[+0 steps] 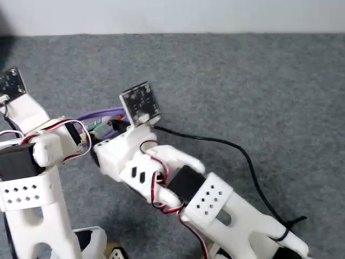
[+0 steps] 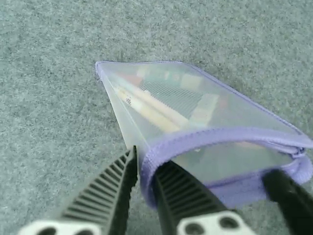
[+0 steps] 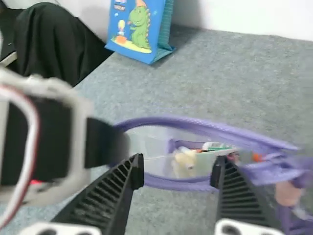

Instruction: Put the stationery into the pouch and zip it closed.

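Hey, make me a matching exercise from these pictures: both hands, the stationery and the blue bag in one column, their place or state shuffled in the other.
1 left hand
2 right hand
3 stationery
4 blue bag

A inside the pouch
B open, at the pouch's mouth
C shut on the pouch's purple rim
D by the wall

Pairs: 1-C, 2-B, 3-A, 4-D

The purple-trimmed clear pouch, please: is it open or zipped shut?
Open. The clear purple-trimmed pouch gapes, its zip edges apart, with stationery showing inside.
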